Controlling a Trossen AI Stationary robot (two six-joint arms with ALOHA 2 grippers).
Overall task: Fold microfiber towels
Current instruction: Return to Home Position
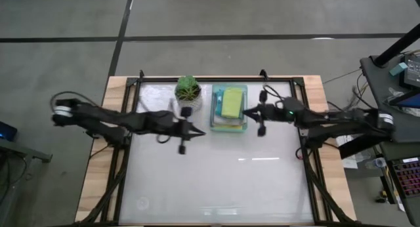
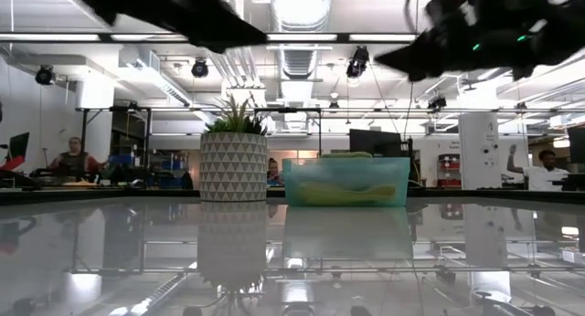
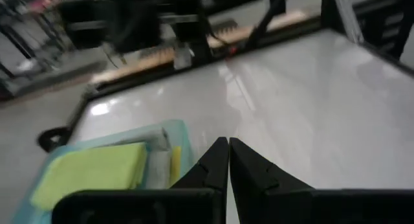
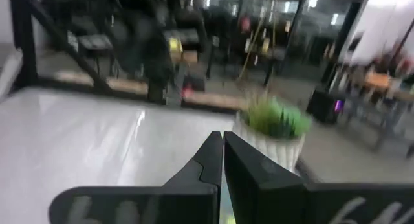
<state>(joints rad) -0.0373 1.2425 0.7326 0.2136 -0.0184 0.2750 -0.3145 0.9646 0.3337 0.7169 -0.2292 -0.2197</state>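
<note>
A mint-green tray (image 1: 215,115) stands at the table's far middle and holds a stack of folded microfiber towels. A lime green towel (image 1: 231,102) lies on top. The left wrist view shows the same towel (image 3: 90,173) with a yellow edge (image 3: 175,163) beneath it. My left gripper (image 1: 202,131) hovers shut just left of the tray, above the table. My right gripper (image 1: 247,111) hovers shut at the tray's right side, pointing level toward the plant. Neither holds anything.
A potted green plant (image 1: 188,90) in a patterned white pot (image 2: 233,167) stands just left of the tray (image 2: 345,181). The white tabletop (image 1: 223,181) stretches toward the near edge. Dark frame rails (image 1: 125,161) run along both sides. People sit in the room behind.
</note>
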